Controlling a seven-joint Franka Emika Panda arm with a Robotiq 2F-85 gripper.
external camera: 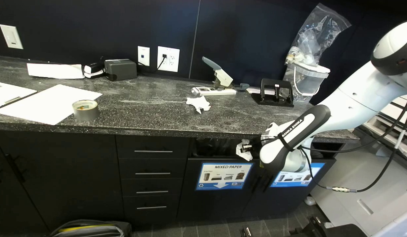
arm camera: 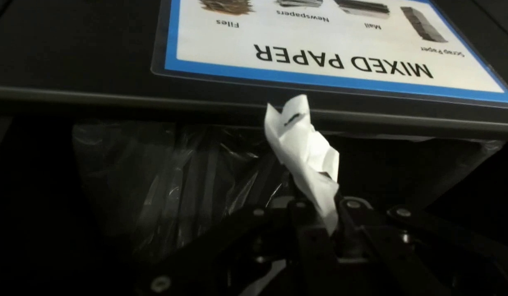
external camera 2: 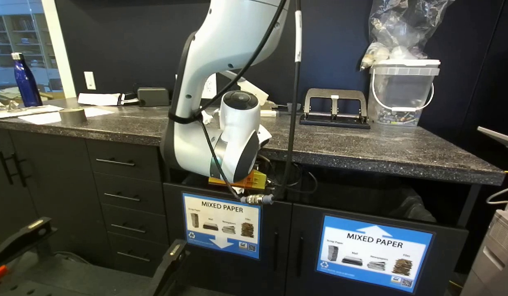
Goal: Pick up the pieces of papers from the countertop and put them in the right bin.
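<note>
The white arm (external camera: 358, 95) bends down past the front edge of the dark speckled surface (external camera: 150, 113), and its jaws are pinching a crumpled scrap of white paper (arm camera: 307, 148). That scrap is at the bin opening (external camera: 211, 147) above the Mixed Paper sign (external camera: 224, 176) whose arrow points down; a clear plastic liner (arm camera: 184, 176) shows inside. How deep it sits, I can't tell from here. Another crumpled scrap (external camera: 199, 103) lies on the surface, just in front of the stapler (external camera: 222, 78). Near the wall (external camera: 98, 26) stand a black hole punch (external camera 2: 334, 106) and a clear bucket (external camera 2: 402, 88), and a roll of tape (external camera: 86, 113) sits at the edge of a flat white sheet (external camera: 52, 103).
</note>
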